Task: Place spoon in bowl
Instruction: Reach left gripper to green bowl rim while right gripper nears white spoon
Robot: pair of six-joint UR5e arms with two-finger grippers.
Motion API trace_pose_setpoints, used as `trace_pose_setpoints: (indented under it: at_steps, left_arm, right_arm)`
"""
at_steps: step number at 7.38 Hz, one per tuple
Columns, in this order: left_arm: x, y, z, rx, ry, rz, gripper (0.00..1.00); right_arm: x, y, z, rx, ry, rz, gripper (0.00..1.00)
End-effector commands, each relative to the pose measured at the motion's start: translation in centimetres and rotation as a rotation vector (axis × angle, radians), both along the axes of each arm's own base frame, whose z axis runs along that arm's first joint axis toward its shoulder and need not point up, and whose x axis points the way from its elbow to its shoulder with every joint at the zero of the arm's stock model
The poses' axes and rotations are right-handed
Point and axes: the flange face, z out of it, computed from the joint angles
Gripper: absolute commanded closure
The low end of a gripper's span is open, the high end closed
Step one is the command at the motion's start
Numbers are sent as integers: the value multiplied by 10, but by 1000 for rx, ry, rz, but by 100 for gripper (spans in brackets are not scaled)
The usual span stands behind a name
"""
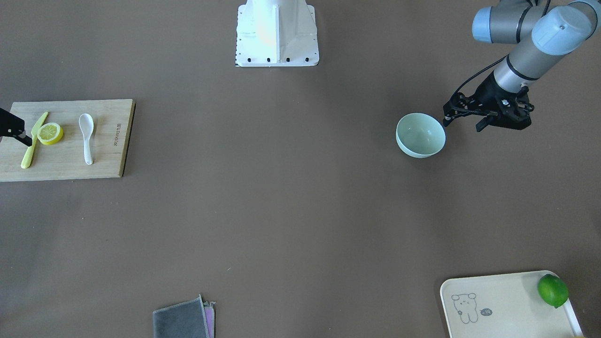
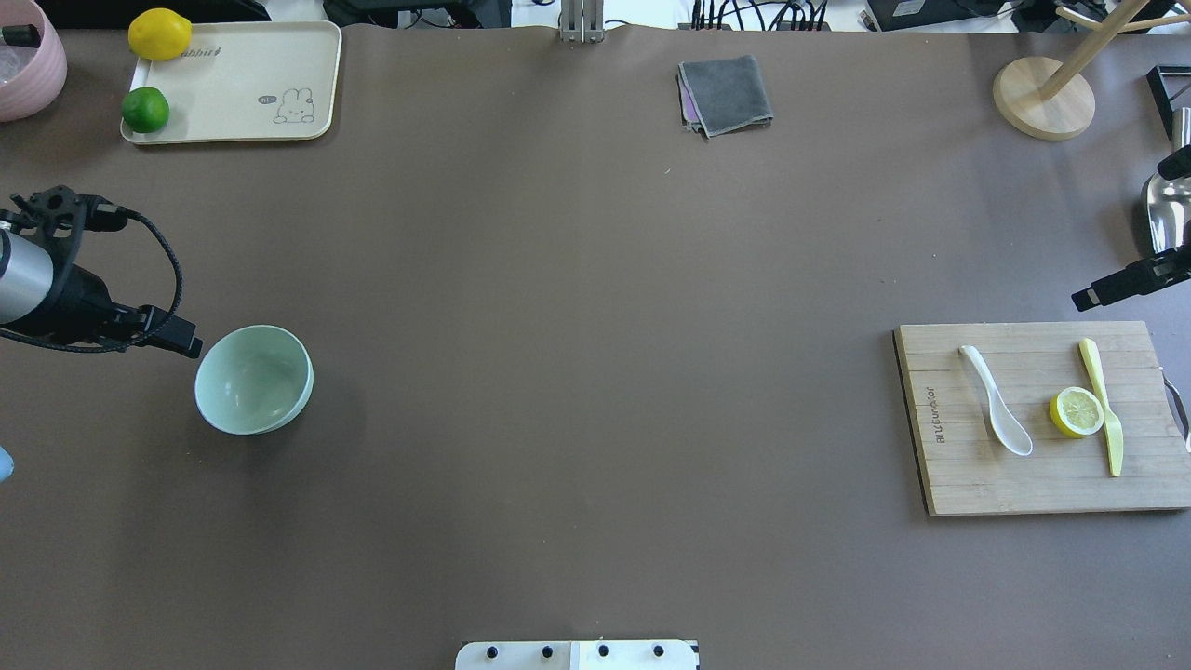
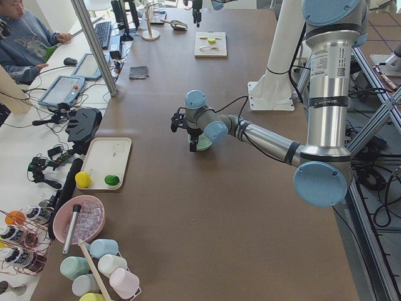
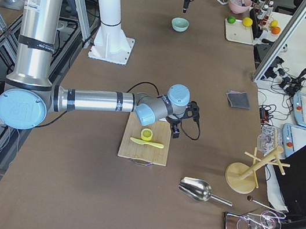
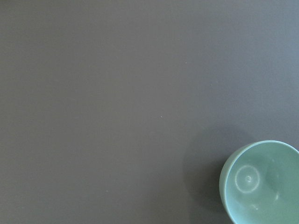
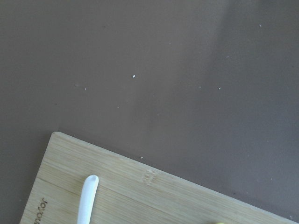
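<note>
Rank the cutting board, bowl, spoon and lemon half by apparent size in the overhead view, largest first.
1. cutting board
2. bowl
3. spoon and lemon half: unsure. The spoon is longer and the lemon half rounder, with similar area.

The spoon [image 1: 86,137] lies on the cutting board [image 1: 109,157]; the left gripper [image 1: 462,124] hangs beside the bowl [image 1: 420,134], fingers [image 1: 449,118] perhaps parted.

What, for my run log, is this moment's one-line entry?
spoon: on cutting board | bowl: empty | left gripper: beside bowl | right gripper: by cutting board
</note>
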Motion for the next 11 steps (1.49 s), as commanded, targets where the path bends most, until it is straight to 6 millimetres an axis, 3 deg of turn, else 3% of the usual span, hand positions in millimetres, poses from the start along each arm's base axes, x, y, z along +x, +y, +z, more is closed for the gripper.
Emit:
trace_pose_setpoints:
  at_steps: [1, 3, 5, 6, 7, 8, 9, 11]
  left_arm:
    - [24, 1, 12, 5, 0, 31, 5]
    - [39, -5, 21, 12, 6, 45, 12]
    - [51, -4, 26, 6, -1, 62, 19]
    - [56, -4, 31, 19, -26, 49, 27]
    - [60, -3, 32, 31, -39, 42, 45]
    - [58, -3, 29, 36, -34, 41, 85]
    - [59, -3, 29, 33, -32, 44, 100]
    - [58, 0, 13, 47, -5, 48, 100]
  right_arm:
    - [-10, 3, -10, 23, 3, -16, 0]
    - [-13, 4, -9, 6, 1, -14, 0]
    - [-29, 7, -16, -37, -8, -3, 0]
    - [-29, 7, -16, -37, -8, -3, 0]
    - [-29, 7, -16, -37, -8, -3, 0]
    - [-30, 6, -17, -37, -9, -4, 0]
    - [-30, 5, -18, -34, -10, -4, 0]
    - [-31, 5, -19, -34, -11, -5, 0]
